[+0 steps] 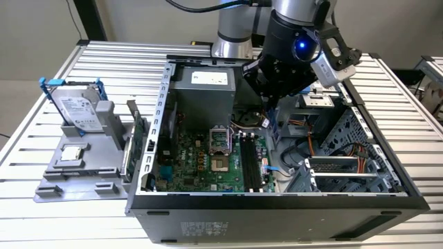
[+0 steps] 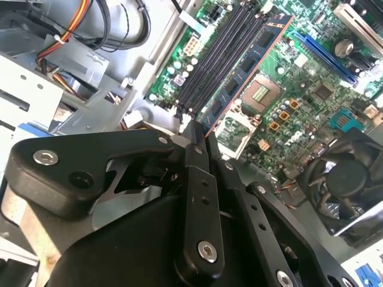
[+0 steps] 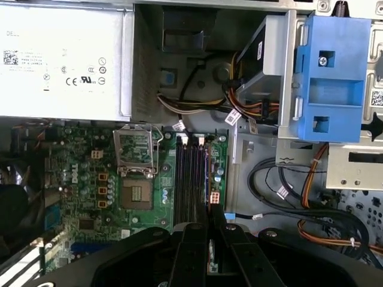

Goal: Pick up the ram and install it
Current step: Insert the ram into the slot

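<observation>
My gripper (image 1: 271,111) hangs inside the open computer case (image 1: 277,199), above the motherboard's right side. It is shut on the ram (image 2: 248,69), a long dark board with black chips and a reddish edge that runs out from the black fingers (image 2: 200,197). In the exterior view the ram (image 1: 273,129) hangs as a thin strip below the gripper. In both wrist views it hovers above the black ram slots (image 3: 191,179) (image 2: 218,57), close to them and roughly in line. The gripper (image 3: 209,220) shows at the slots' near end. I cannot tell whether the ram touches a slot.
A grey holder (image 1: 83,176) at the exterior view's left carries a silver hard drive (image 1: 78,111) with blue rails and a square processor chip (image 1: 71,153). Inside the case are the power supply (image 3: 60,60), the open processor socket (image 3: 136,173), a blue drive bracket (image 3: 329,78), loose cables (image 3: 281,191) and a fan (image 2: 341,179).
</observation>
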{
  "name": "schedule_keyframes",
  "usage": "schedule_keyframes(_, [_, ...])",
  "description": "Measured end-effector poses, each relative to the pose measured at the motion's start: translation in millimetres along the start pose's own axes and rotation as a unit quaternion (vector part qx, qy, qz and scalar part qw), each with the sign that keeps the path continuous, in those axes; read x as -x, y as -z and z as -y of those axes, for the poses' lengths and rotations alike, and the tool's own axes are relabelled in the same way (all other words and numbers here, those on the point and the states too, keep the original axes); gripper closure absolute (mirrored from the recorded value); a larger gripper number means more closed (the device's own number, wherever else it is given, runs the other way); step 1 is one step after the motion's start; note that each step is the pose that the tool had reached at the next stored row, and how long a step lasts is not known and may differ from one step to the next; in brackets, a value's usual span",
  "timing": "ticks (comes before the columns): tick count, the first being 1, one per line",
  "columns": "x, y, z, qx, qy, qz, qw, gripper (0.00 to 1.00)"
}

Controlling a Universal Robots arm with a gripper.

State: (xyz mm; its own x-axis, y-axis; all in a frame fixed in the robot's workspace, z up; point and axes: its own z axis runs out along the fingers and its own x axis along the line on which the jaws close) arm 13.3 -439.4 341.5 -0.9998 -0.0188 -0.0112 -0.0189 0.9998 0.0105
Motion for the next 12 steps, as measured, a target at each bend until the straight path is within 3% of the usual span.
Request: schedule_keyframes(12, [1.0, -14.2, 0.2, 0.0001, -0.001, 0.0, 1.0, 1.0])
